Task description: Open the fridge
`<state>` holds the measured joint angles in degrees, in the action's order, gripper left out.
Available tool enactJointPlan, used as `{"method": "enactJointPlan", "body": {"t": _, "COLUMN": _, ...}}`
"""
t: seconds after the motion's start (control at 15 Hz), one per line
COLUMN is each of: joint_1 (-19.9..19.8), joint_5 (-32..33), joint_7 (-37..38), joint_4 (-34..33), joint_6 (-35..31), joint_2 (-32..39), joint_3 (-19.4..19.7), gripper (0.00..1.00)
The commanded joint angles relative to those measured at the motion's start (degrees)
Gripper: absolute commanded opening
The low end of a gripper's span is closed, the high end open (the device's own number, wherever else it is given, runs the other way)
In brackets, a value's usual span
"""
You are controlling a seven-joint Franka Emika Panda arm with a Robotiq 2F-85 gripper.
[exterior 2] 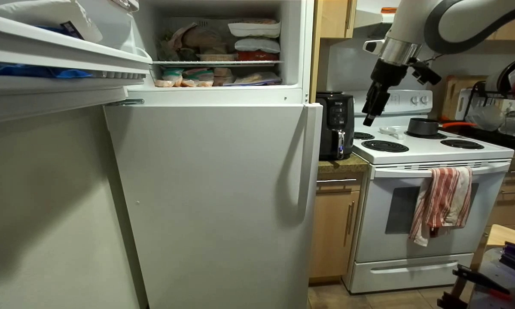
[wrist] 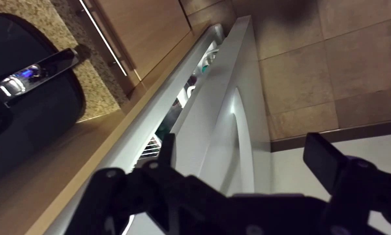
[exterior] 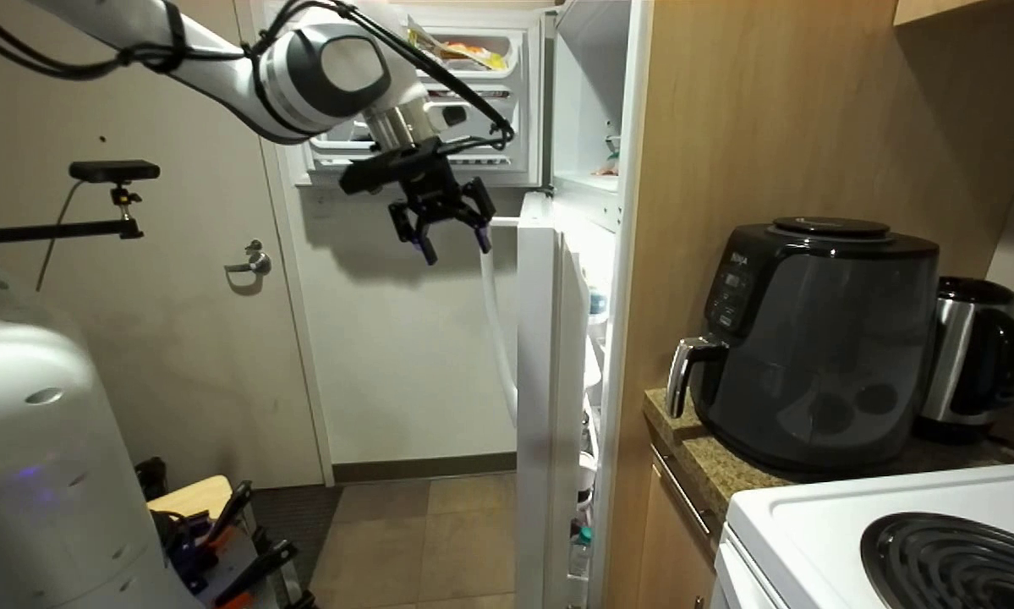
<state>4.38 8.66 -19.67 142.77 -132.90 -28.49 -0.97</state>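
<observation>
One black gripper (exterior: 456,244), jaws wide and empty, slants down; the wrist view shows between them the upright, curved white handle (wrist: 246,147) of the tall white fridge (exterior 2: 214,193).

In an exterior view, the fridge (exterior 2: 214,193) is cut off above and below, its upper door (exterior 2: 59,95) at the free end. Behind its lower door (exterior: 537,406), the contents (exterior: 581,554) are mostly hidden. Near the fridge, the kettle (exterior: 961,364) is partly covered by the air fryer (exterior: 819,338).
</observation>
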Motion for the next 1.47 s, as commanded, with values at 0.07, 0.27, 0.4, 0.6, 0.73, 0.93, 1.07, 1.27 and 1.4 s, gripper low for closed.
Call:
{"method": "enactJointPlan", "body": {"t": 0.07, "joint_1": -2.6, "joint_5": 0.8, "joint_7": 1.2, "joint_4": -2.7, "joint_6": -16.7, "joint_2": 11.6, "joint_3": 3.5, "gripper": 1.00}}
{"method": "enactJointPlan", "body": {"t": 0.27, "joint_1": -1.1, "joint_5": -4.0, "joint_7": 0.3, "joint_4": -4.8, "joint_6": -25.3, "joint_2": 16.9, "joint_3": 5.4, "gripper": 1.00}}
{"method": "enactJointPlan", "body": {"t": 0.4, "joint_1": 0.6, "joint_5": -9.2, "joint_7": -1.6, "joint_4": -6.2, "joint_6": -28.8, "joint_2": 19.0, "joint_3": 6.1, "gripper": 1.00}}
{"method": "enactJointPlan", "body": {"t": 0.6, "joint_1": 3.5, "joint_5": -16.0, "joint_7": -4.5, "joint_4": -8.3, "joint_6": -31.7, "joint_2": 21.2, "joint_3": 6.6, "gripper": 1.00}}
{"method": "enactJointPlan", "body": {"t": 0.73, "joint_1": 5.4, "joint_5": -20.0, "joint_7": -6.5, "joint_4": -9.6, "joint_6": -32.3, "joint_2": 22.4, "joint_3": 6.8, "gripper": 1.00}}
{"method": "enactJointPlan", "body": {"t": 0.93, "joint_1": 7.6, "joint_5": -25.8, "joint_7": -10.0, "joint_4": -10.8, "joint_6": -31.8, "joint_2": 23.7, "joint_3": 7.0, "gripper": 1.00}}
{"method": "enactJointPlan", "body": {"t": 1.07, "joint_1": 8.4, "joint_5": -28.4, "joint_7": -12.1, "joint_4": -11.2, "joint_6": -31.3, "joint_2": 24.4, "joint_3": 7.1, "gripper": 1.00}}
{"method": "enactJointPlan", "body": {"t": 1.27, "joint_1": 9.0, "joint_5": -31.0, "joint_7": -14.9, "joint_4": -11.5, "joint_6": -31.5, "joint_2": 25.1, "joint_3": 7.1, "gripper": 1.00}}
{"method": "enactJointPlan", "body": {"t": 1.4, "joint_1": 9.1, "joint_5": -31.6, "joint_7": -16.7, "joint_4": -11.5, "joint_6": -31.8, "joint_2": 25.5, "joint_3": 6.9, "gripper": 1.00}}
